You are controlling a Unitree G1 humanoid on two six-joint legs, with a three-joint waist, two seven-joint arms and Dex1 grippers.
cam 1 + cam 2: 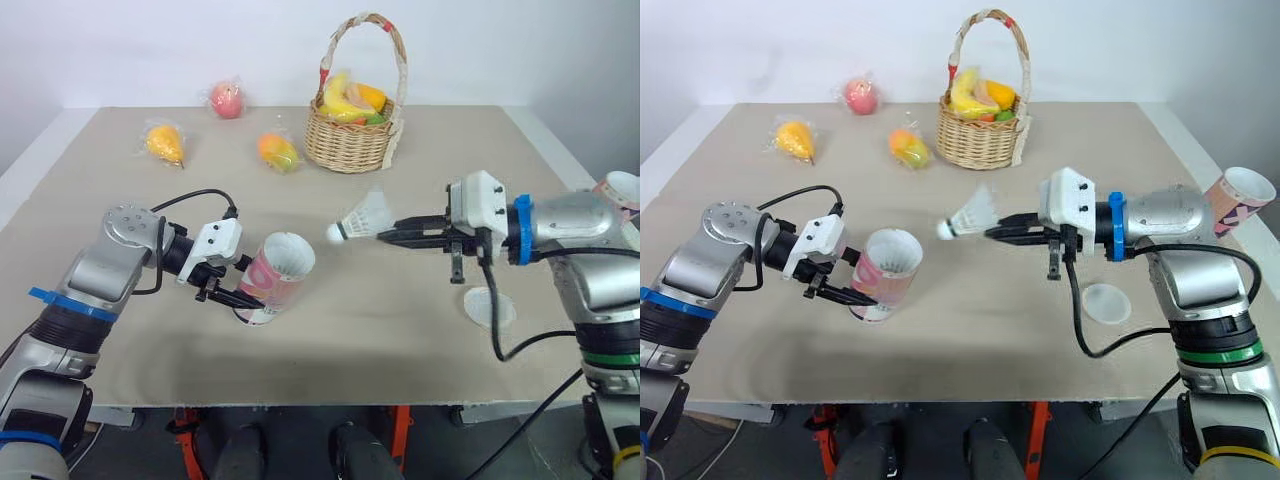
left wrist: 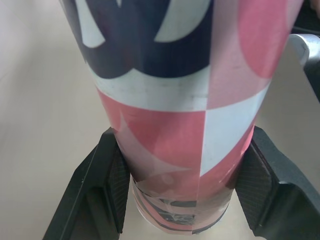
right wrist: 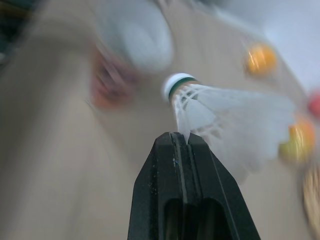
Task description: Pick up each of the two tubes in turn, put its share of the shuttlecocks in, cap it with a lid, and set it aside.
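L gripper (image 1: 240, 290) clamped on tube (image 1: 277, 272) near its base, tube tilted w/ open mouth up and toward robot's R. R gripper (image 1: 385, 235) pinched shut on feathers of shuttlecock (image 1: 362, 217), axis approx level, cork end pointing at tube mouth from just above and R of it. Gap between is clear. Lid (image 1: 490, 307) lies on table (image 1: 120, 180) below R arm, 2nd tube (image 1: 1243, 195) far R, fruit basket (image 1: 350, 140) well behind.

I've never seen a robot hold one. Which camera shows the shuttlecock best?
The right wrist view: the shuttlecock is close up, its feathers pinched by the right gripper. Both eye views show it small, held cork-first toward the tube. The left wrist view looks at the tube instead.
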